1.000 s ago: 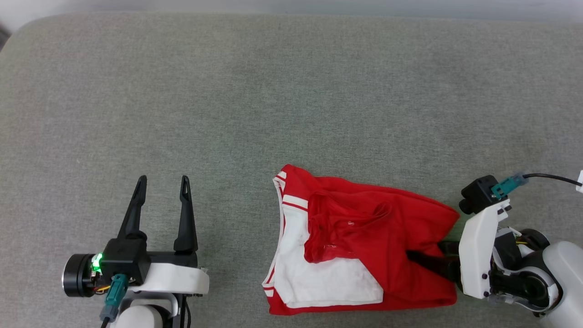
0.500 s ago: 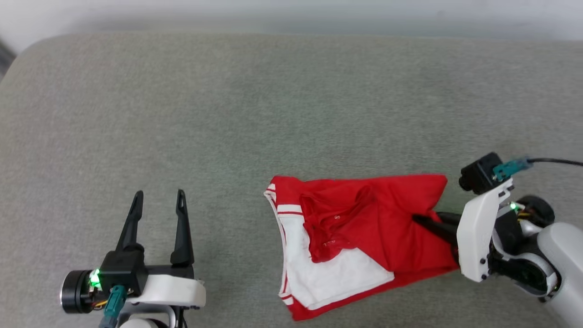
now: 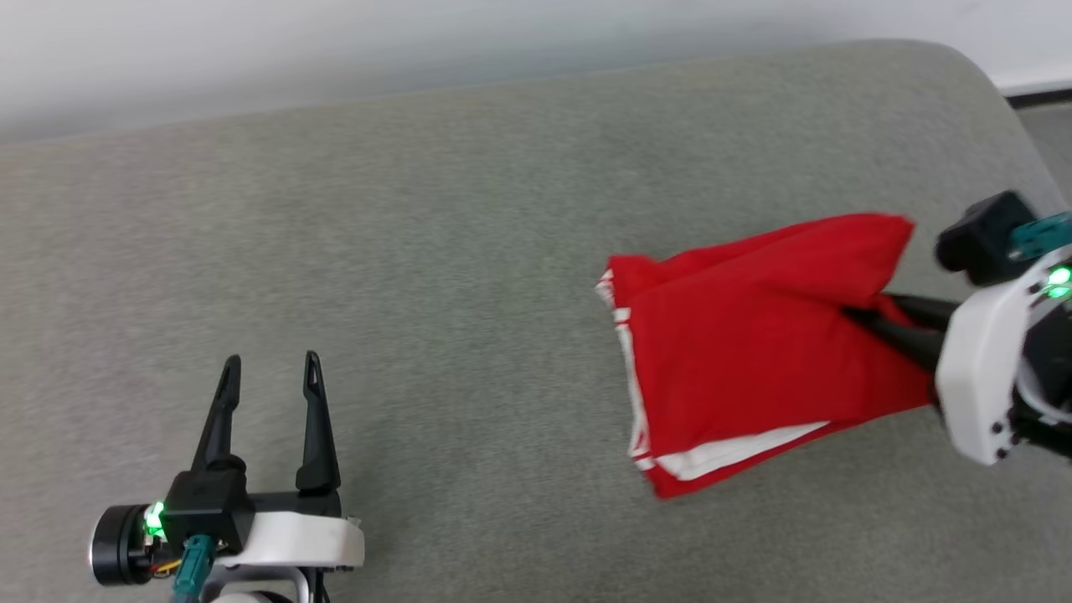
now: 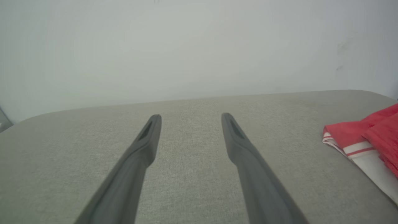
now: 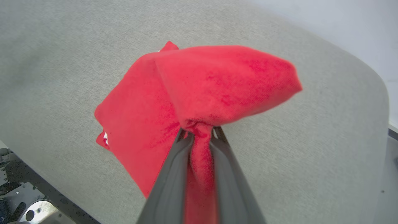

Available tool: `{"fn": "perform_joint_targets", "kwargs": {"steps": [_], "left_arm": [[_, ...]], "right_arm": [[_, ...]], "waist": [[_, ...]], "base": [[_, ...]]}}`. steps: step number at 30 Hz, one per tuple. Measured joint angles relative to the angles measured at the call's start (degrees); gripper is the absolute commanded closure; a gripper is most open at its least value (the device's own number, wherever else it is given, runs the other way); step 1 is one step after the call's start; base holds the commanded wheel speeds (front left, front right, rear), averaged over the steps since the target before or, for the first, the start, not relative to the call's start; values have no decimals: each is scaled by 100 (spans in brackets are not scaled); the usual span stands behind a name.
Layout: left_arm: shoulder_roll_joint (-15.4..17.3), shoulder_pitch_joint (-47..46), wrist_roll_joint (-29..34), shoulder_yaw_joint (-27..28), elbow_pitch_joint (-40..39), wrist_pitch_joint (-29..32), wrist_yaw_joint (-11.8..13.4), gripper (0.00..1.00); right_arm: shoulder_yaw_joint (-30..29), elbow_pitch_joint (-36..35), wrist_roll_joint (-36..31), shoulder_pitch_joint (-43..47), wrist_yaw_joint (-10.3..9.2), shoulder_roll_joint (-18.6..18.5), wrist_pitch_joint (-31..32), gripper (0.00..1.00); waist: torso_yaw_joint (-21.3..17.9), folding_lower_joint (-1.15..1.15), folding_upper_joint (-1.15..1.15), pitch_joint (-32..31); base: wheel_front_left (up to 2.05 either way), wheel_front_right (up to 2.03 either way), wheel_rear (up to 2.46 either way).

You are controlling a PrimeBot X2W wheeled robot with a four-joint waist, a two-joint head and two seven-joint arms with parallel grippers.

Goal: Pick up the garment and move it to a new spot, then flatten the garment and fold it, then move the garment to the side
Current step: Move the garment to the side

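Head view. Grey fabric surface (image 3: pixel 419 251) spans the frame. The garment (image 3: pixel 754 335) is at the right side, folded into a rough bundle, mostly plain red. White sleeve fabric with striped trim shows along its left and lower edges. The right gripper (image 3: pixel 854 314) comes in from the right, its fingers pinched together on the garment's right end, where the cloth bunches. The left gripper (image 3: pixel 270 364) sits at the lower left, well apart from the garment, fingers spread and holding nothing.

Left wrist view. The left gripper (image 4: pixel 191 117) has both fingers parted, with only bare grey surface (image 4: pixel 192 155) between them. The garment (image 4: pixel 367 137) is at the right edge: red cloth over a white, red-striped edge that appears to lie on the surface. A pale wall (image 4: pixel 186 46) stands behind.

Right wrist view. The right gripper (image 5: pixel 200 133) is closed tight, a twist of red cloth squeezed between the fingers. The garment (image 5: pixel 217 81) balloons beyond the tips, and a lower fold hangs towards the surface (image 5: pixel 62 62). Whether that fold touches it cannot be told. A metal fitting (image 5: pixel 31 211) shows at the lower left corner.
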Motion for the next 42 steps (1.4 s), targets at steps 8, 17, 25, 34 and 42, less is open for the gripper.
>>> {"fn": "perform_joint_targets", "kwargs": {"steps": [8, 17, 25, 34, 42], "left_arm": [[77, -233, 108, 77, -148, 0, -81, 0], [335, -603, 205, 174, -377, 0, -131, 0], [504, -783, 209, 249, -678, 0, -131, 0], [477, -863, 196, 177, -692, -2, -109, 0], [286, -648, 88, 135, -546, 0, -30, 0]], "right_arm": [[-614, 734, -248, -3, 1, -480, -57, 100], [-1346, 2104, -1035, -434, 1, -482, -276, 100], [-2132, 3126, -1723, -837, 1, -71, -552, 100], [-2654, 3955, -2580, -955, 2, 375, -933, 0], [-3085, 3844, -3819, -1167, 2, 422, -2041, 0]], "waist": [[-455, 0, 0, 511], [-635, 1, 0, 1356], [-712, 1, 0, 2016], [-690, 1, 0, 2025], [-522, 0, 0, 1457]], "base": [[0, 0, 0], [0, 0, 0], [0, 0, 0], [0, 0, 0], [0, 0, 0]]}}
